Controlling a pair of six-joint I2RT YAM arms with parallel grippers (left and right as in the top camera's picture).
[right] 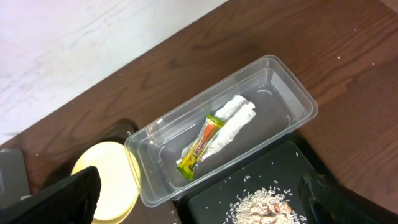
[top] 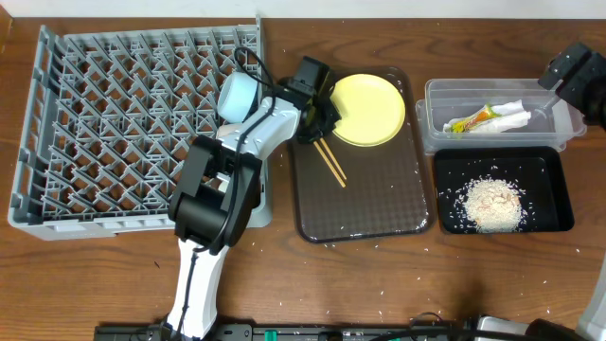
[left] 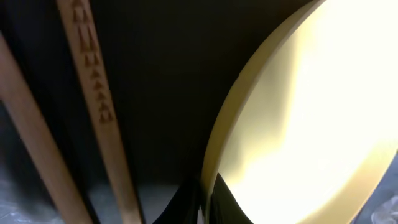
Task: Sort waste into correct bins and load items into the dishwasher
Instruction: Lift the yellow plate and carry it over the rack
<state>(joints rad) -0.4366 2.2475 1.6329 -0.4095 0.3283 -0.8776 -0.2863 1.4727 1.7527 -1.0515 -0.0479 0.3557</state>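
The left end effector (left: 204, 198) is clenched on the left rim of the round yellow plate (top: 371, 110). In the left wrist view its 2 dark fingertips meet at the bottom of the picture, with the plate's thin edge running in between them. The plate lies flat at the far end of the dark brown flat serving tray (top: 365, 213), just right of the large grey plastic dish rack (top: 114, 133). The 2 thin wooden chopsticks (top: 331, 163) lie on the same tray, just beside the plate's near-left edge and close to the fingers.

The plate looks stiff, fairly light and glossy, so likely slippery. A pinch at 1 point on the rim leaves the whole disc hanging off to one side, and it may pivot or slide in the grip. The hold probably wants to sit deep over the rim. Letting the plate swing toward upright as it rises would hang its weight below the fingers — and suit slotting it between the rack's pegs. The chopsticks are light and loose, and a dragging rim could nudge them.

A white bowl (top: 237, 95) sits at the rack's right side. The right end effector (right: 202, 182) is released, fingers spread wide above the clear plastic rectangular tub (right: 292, 93), which holds the orange-and-green plastic wrapper (right: 200, 147) and the crumpled white paper napkin (right: 235, 121).
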